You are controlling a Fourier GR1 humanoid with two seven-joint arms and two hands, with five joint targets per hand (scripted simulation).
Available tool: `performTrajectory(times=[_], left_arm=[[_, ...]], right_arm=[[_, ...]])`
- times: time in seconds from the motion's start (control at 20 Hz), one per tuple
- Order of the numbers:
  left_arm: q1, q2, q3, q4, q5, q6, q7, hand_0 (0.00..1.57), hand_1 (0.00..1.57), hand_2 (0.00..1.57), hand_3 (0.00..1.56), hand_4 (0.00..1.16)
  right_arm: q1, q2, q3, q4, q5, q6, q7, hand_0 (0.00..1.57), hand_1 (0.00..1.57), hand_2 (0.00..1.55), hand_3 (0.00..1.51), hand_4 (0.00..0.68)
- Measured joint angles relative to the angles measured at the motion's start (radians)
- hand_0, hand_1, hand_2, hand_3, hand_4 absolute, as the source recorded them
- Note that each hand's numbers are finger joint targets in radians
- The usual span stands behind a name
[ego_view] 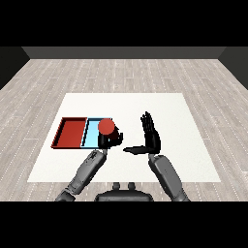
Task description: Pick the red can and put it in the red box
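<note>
The red can [106, 127] stands upright in my left hand [110, 140], whose fingers curl round its lower part. Can and hand are over the right end of the light blue tray [92, 131]. The red tray [70, 132] lies to the left of the blue one, with nothing in it. My right hand [151, 137] is to the right of the can, apart from it, fingers straight and pointing up, thumb stretched out to the left.
Both trays lie side by side at the left of the white table [169, 111]. Grey wooden floor surrounds the table.
</note>
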State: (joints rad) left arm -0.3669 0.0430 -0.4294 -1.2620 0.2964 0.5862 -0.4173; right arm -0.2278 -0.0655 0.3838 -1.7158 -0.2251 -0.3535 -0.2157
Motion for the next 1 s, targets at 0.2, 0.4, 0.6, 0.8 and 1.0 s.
performTrajectory(times=[0.2, 0.4, 0.6, 0.8, 1.0], left_arm=[[-0.005, 0.032, 0.059, -0.007, -0.007, -0.018, 0.005, 1.57, 1.57, 1.57, 1.48, 1.13], [0.01, 0.122, 0.115, -0.074, -0.02, -0.018, 0.076, 1.57, 1.57, 1.57, 1.49, 1.12], [0.001, 0.222, 0.185, -0.077, -0.031, -0.031, 0.131, 1.57, 1.57, 1.57, 1.49, 1.11], [-0.006, 0.328, 0.239, -0.022, -0.064, -0.047, 0.177, 1.57, 1.57, 1.54, 1.47, 1.12], [-0.016, 0.417, 0.275, 0.121, -0.092, -0.08, 0.226, 1.57, 1.57, 1.56, 1.51, 1.08]], right_arm=[[0.083, -0.058, -0.056, -0.114, -0.04, 0.041, 0.021, 0.0, 0.0, 0.0, 0.0, 0.0], [0.149, -0.104, -0.118, -0.151, -0.071, 0.087, 0.011, 0.0, 0.0, 0.0, 0.0, 0.0], [0.233, -0.136, -0.173, -0.146, -0.099, 0.123, -0.015, 0.0, 0.0, 0.0, 0.0, 0.0], [0.281, -0.149, -0.204, -0.139, -0.118, 0.151, -0.034, 0.0, 0.0, 0.0, 0.0, 0.0], [0.287, -0.145, -0.225, -0.113, -0.137, 0.165, -0.039, 0.0, 0.0, 0.0, 0.0, 0.0]])
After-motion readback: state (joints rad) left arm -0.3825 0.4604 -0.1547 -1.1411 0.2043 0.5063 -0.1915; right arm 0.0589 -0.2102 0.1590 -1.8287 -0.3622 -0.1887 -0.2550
